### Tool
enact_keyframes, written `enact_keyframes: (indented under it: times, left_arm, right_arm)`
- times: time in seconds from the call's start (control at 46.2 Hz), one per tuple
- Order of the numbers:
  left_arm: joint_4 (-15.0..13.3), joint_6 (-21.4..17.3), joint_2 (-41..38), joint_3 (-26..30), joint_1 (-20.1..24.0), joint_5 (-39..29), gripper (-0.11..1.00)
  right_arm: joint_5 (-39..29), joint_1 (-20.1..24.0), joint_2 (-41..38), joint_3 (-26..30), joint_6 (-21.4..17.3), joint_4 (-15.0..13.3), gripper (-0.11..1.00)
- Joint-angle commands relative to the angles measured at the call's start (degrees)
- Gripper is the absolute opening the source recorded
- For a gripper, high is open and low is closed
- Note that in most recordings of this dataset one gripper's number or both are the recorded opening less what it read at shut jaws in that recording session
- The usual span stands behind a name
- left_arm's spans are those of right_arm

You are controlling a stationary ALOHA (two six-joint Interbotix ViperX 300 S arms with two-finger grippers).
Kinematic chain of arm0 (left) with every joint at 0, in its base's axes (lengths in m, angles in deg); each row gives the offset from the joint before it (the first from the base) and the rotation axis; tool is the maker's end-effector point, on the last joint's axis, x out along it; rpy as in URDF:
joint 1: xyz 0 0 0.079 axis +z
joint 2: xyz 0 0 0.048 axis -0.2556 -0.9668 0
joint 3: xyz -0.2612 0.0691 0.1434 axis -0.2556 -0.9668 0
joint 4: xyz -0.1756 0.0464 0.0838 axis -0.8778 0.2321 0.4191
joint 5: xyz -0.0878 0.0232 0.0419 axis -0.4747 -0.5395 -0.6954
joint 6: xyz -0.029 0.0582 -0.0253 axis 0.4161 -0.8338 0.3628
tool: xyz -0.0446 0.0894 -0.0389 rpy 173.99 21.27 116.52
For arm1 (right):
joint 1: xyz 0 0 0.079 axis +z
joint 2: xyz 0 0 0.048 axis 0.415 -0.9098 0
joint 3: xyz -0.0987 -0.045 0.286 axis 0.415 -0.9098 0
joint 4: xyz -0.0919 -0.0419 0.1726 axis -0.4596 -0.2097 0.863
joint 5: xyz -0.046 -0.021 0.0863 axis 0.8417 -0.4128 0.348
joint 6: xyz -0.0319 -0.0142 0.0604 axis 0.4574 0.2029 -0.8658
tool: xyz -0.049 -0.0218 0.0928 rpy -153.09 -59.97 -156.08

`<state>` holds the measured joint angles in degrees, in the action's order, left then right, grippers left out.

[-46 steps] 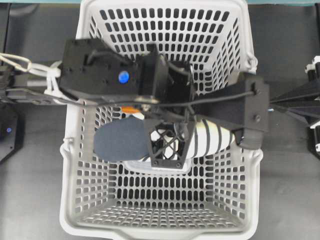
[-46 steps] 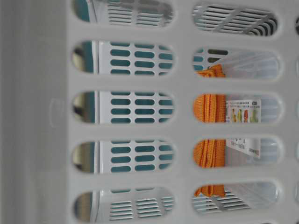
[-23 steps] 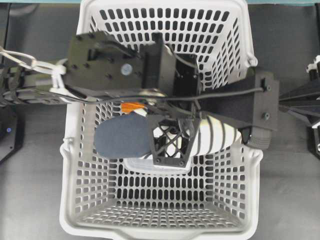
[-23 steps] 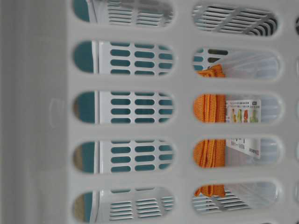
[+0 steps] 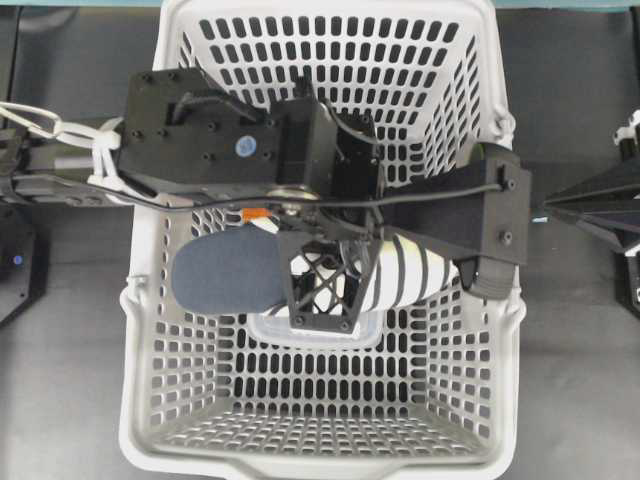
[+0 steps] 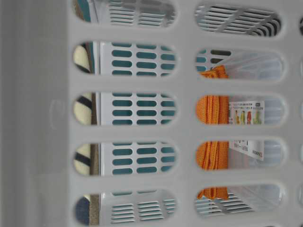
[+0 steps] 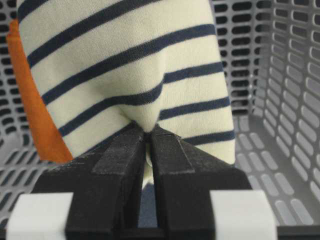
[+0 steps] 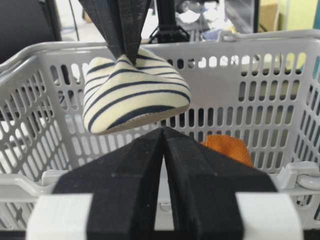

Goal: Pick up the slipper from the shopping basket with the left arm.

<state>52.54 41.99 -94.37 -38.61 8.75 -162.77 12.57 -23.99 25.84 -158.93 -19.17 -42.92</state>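
Observation:
My left gripper (image 7: pixel 149 131) is shut on a pinch of the slipper's (image 7: pixel 125 65) cream, navy-striped upper. From overhead the slipper (image 5: pixel 405 275) hangs across the middle of the light-grey shopping basket (image 5: pixel 480 400), navy sole end to the left, under the left gripper's (image 5: pixel 322 290) lattice fingers. In the right wrist view the slipper (image 8: pixel 135 92) hangs off the basket floor from fingers (image 8: pixel 122 30) coming down from above. Its stripes show through the basket wall slots (image 6: pixel 83 106). My right gripper (image 8: pixel 164 131) is shut and empty, just outside the basket's right rim (image 8: pixel 300 177).
A folded orange cloth (image 8: pixel 227 147) lies low in the basket beside a clear labelled pack (image 6: pixel 246 113). The left gripper's black body (image 5: pixel 450 215) crosses above the slipper's toe end. Dark tabletop (image 5: pixel 580 380) surrounds the basket.
The left gripper has shifted the slipper slightly left. The slipper now shows through the left slots in the table-level view. The right arm has not moved.

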Motion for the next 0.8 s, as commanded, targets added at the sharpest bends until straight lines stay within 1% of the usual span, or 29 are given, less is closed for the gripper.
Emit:
enact_keyframes:
  times: [0.0,0.433,0.649,0.779]
  left_arm:
    - [0.2,-0.2,2.1,0.5,-0.2,0.3,0.03]
    - [0.2,-2.3,2.1,0.5,-0.4,0.6,0.03]
    - [0.2,-6.1,2.1,0.3,-1.3,1.7,0.03]
    - [0.2,-6.7,2.1,0.3,-1.3,1.6,0.03]
  right_arm:
    - [0.3,0.1,-0.4,0.4,0.0,0.2,-0.01]
    - [0.3,0.1,-0.4,0.4,0.0,0.2,-0.01]
    - [0.3,0.1,-0.4,0.4,0.0,0.2,-0.01]
    - [0.0,0.1,-0.4,0.3,-0.1,0.2,-0.01]
